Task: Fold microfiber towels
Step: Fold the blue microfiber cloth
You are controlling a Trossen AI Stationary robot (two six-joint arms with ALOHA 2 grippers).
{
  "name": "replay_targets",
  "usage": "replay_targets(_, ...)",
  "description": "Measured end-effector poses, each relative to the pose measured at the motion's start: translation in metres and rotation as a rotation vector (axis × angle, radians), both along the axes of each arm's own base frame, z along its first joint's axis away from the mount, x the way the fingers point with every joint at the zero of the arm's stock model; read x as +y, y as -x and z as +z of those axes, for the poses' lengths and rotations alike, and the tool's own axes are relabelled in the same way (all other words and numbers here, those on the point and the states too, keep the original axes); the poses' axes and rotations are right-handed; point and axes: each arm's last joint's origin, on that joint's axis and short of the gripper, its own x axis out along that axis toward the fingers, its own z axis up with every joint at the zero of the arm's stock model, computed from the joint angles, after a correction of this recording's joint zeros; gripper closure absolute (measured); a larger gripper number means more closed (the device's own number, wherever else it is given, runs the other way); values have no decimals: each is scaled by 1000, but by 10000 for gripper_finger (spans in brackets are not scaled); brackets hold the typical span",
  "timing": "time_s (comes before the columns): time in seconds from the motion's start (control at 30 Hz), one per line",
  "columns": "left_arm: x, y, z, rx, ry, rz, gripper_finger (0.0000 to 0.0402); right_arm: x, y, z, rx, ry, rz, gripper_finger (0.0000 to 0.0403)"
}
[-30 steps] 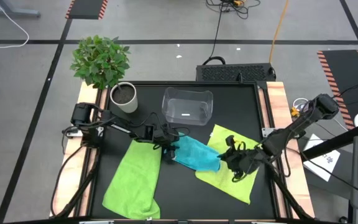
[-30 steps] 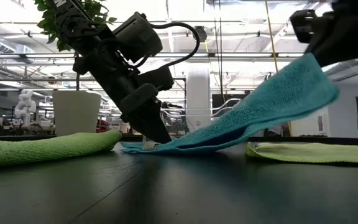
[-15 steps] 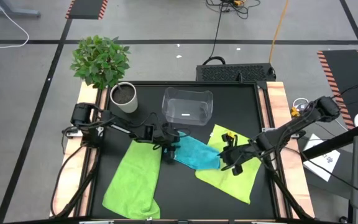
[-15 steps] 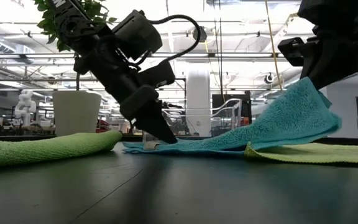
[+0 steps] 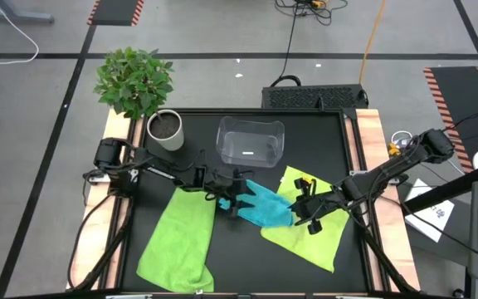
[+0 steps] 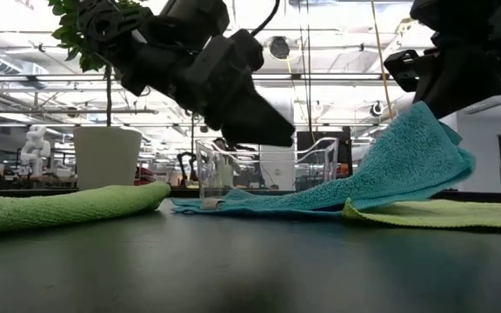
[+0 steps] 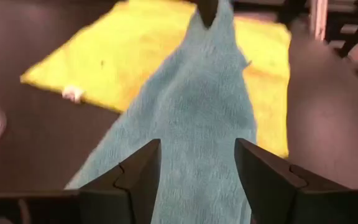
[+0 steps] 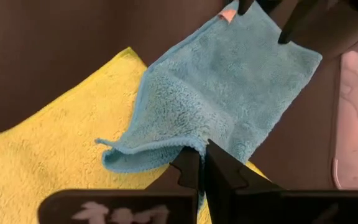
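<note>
Turquoise microfiber towel (image 5: 264, 204) lies mid-table, overlapping what we take for a lime-green towel (image 5: 305, 228); our right gripper (image 5: 299, 207) pinches one corner up for folding, left gripper (image 5: 237, 199) hovers spread.

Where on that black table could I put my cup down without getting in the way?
Bare table lies right of the clear bin, and along the front edge between the two green towels. The middle is crowded: blue towel, both arms.

Industrial robotics lab: hazard-striped floor tape (image 5: 116, 10), ceiling pipework (image 6: 337, 83), trailing cables (image 5: 305, 8).
</note>
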Motion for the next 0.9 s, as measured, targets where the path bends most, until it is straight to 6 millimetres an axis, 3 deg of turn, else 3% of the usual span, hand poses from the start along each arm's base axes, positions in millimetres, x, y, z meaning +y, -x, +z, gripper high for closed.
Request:
replay_targets(0.37, -2, -12, -47, 12, 68, 41, 195, -10, -6, 3, -24, 1, -35, 403)
replay_targets(0.7, -3, -15, -72, 44, 130, 70, 195, -9, -15, 21, -66, -28, 0, 403)
replay_targets(0.9, -3, -16, -84, 39, 148, 85, 195, -21, -23, 29, -66, -82, -14, 403)
